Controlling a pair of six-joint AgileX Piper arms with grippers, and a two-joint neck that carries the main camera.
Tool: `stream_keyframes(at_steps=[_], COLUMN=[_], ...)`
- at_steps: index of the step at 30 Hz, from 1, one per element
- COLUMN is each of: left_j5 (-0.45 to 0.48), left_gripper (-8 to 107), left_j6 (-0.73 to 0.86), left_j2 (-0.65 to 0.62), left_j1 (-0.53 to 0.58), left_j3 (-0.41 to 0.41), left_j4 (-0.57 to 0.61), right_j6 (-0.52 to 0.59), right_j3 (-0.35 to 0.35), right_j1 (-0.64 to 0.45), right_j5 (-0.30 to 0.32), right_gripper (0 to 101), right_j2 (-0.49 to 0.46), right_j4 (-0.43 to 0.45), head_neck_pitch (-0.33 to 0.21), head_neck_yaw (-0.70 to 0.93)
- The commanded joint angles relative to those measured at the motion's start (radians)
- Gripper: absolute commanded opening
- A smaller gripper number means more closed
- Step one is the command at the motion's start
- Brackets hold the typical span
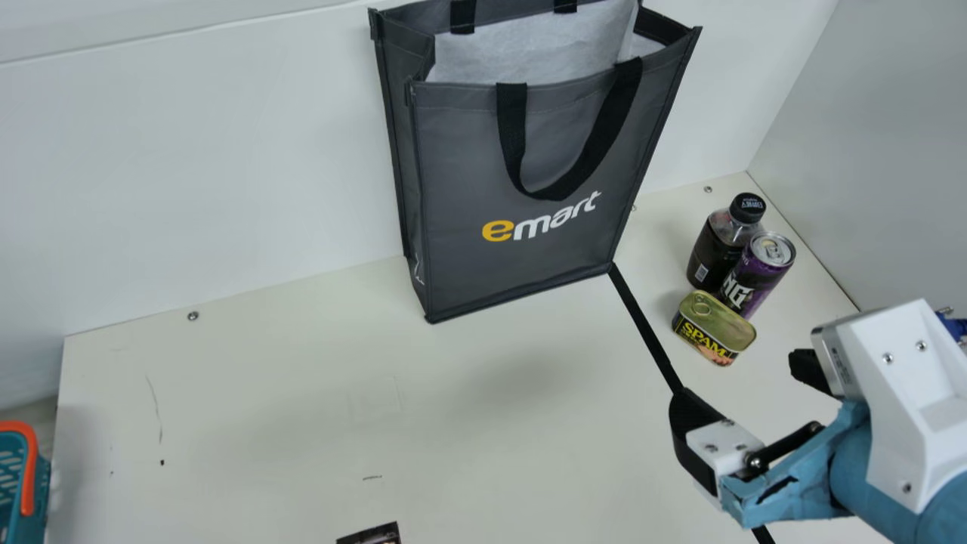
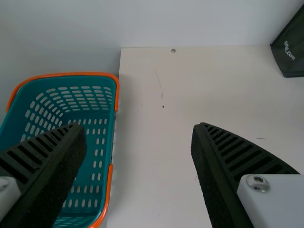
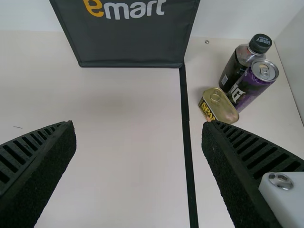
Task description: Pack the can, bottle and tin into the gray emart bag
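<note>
- Right gripper (image 3: pixel 138 124): fingers wide apart, nothing held; raised above the counter (image 1: pixel 264 423).
- Left gripper (image 2: pixel 137 127): likewise spread and without a load; a teal basket (image 2: pixel 108 156) lies beneath and to its left.
- Tin (image 1: pixel 714 325): ahead of the right gripper, the nearest of the three to it, flat, ring-pull lid up.
- Can (image 1: pixel 755 276): farther from the right gripper, just behind the tin, upright. Bottle (image 1: pixel 710 249): farthest from that gripper, upright, capped, close beside the can; contact between them cannot be confirmed.
- Gray emart bag (image 1: pixel 521 249): ahead and to the left of the right gripper, upright, mouth open, front handle (image 1: pixel 511 121) hanging outside.
- Step in hand, as judged: the first pick; none of the three is packed. The tin appears the sensible start, being closest to the right gripper.
- Recommended: turn the gripper to straddle the tin's narrow width, descend straight, and keep the far finger off the can.
- Close firmly on the tin's rigid walls; use gentler pressure later on the can.
- Raise the load well over the bag's rim before travelling left; a low pass could topple the bag.
- Enter clear of the handles and release low, inside.
</note>
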State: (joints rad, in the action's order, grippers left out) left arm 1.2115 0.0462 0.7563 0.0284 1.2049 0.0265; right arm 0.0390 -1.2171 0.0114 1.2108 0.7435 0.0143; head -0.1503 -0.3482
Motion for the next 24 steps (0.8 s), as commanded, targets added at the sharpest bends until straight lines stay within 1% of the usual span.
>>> stream_keyframes(at_steps=[1,12,17,24], left_j5=[0.000,0.000,0.000,0.000], left_gripper=[90,90,90,90], left_j6=[0.000,0.000,0.000,0.000], left_j2=[0.000,0.000,0.000,0.000], left_j1=[0.000,0.000,0.000,0.000], left_j3=[0.000,0.000,0.000,0.000], left_j4=[0.000,0.000,0.000,0.000], right_j6=[0.000,0.008,0.018,0.036], right_j3=[0.000,-0.009,-0.032,-0.083], right_j1=[0.000,0.000,-0.010,-0.019], right_j5=[0.000,-0.001,0.001,0.009], right_gripper=[91,91,91,91], right_j2=[0.000,0.001,0.008,0.029], right_j4=[0.000,-0.003,-0.007,-0.002], head_neck_pitch=[-0.024,-0.024,-0.024,-0.024], head_neck_yaw=[-0.001,-0.001,-0.001,-0.001])
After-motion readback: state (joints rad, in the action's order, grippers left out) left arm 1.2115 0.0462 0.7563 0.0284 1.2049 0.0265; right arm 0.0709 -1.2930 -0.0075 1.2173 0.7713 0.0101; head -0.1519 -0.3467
